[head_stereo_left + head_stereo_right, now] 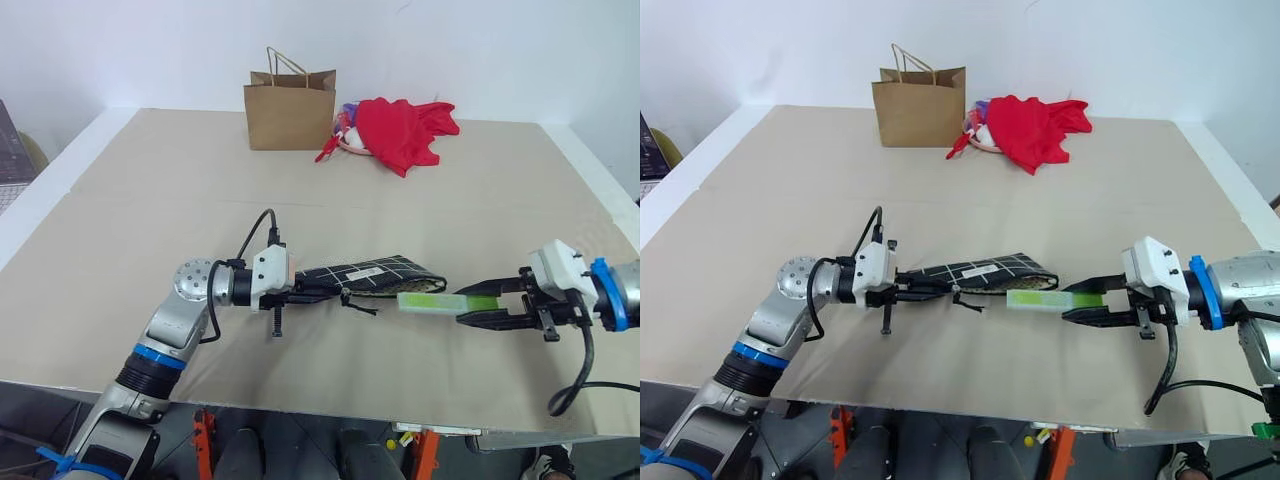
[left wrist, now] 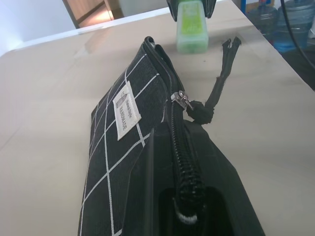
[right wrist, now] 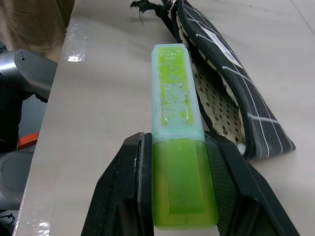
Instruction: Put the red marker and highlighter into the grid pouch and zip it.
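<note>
Now the highlighter is a stubby light green stick with a paler, whitish cap, pinched at its green end by the right gripper. Beside its cap lies the pouch, black with white grid lines and a white label, its mouth gaping, clamped at one end by the shut left gripper. Both are just above a beige table by a white wall, with a paper bag and red cloth at the back. Highlighter and pouch lie lengthwise along one line across the table, cap toward the mouth
</note>
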Robot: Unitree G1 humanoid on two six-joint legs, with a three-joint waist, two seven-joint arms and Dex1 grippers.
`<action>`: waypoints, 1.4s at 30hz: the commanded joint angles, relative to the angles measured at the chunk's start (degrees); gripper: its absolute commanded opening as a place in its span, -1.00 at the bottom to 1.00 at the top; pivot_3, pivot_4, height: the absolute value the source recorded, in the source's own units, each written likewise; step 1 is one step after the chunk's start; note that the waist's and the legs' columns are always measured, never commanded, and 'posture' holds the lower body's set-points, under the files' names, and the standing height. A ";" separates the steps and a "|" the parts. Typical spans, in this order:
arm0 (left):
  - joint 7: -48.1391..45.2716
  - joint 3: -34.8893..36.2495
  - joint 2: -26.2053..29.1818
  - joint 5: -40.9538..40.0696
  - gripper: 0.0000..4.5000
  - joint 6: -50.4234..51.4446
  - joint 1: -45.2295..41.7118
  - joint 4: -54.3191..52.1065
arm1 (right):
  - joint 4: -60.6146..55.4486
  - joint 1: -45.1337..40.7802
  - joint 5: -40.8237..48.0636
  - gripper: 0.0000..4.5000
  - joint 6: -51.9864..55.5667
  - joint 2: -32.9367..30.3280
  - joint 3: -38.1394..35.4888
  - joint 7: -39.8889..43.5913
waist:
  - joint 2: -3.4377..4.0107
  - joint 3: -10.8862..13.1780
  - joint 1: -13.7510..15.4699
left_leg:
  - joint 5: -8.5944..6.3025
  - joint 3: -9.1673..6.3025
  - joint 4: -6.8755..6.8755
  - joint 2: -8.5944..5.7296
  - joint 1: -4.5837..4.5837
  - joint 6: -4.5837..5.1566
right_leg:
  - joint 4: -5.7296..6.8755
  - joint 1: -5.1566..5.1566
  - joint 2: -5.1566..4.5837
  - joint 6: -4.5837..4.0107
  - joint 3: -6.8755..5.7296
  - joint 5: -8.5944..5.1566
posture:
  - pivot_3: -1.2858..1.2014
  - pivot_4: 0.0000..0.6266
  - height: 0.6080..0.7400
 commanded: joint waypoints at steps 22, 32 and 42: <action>0.67 -1.05 -0.18 -0.18 -1.00 -0.88 -0.10 -2.72 | 0.57 -8.45 -0.30 -0.51 7.26 2.04 4.09 0.01 | 0.01 0.00 0.03 | 0.00 -0.01 0.01 0.00 0.00 0.00 | 0.02 0.00 0.00 0.00 -0.01 0.00 | 0.03 -0.52 0.99; 0.87 -0.69 0.06 0.00 -1.00 -1.08 -0.44 -2.31 | 3.20 -7.44 -1.27 -0.51 6.44 -0.91 3.42 2.53 | 0.01 0.00 0.03 | 0.00 -0.01 0.01 -0.01 0.00 0.00 | 0.02 0.00 -0.01 0.01 -0.01 0.00 | 0.03 -0.52 0.99; 0.71 -0.39 0.38 0.27 -1.00 -1.39 -0.84 -1.64 | 4.62 -6.24 -0.64 -0.51 5.60 -2.71 2.95 4.79 | 0.01 -0.01 0.03 | 0.00 -0.01 0.01 -0.01 0.00 0.00 | 0.02 0.00 -0.01 0.01 0.00 0.00 | 0.03 -0.52 0.99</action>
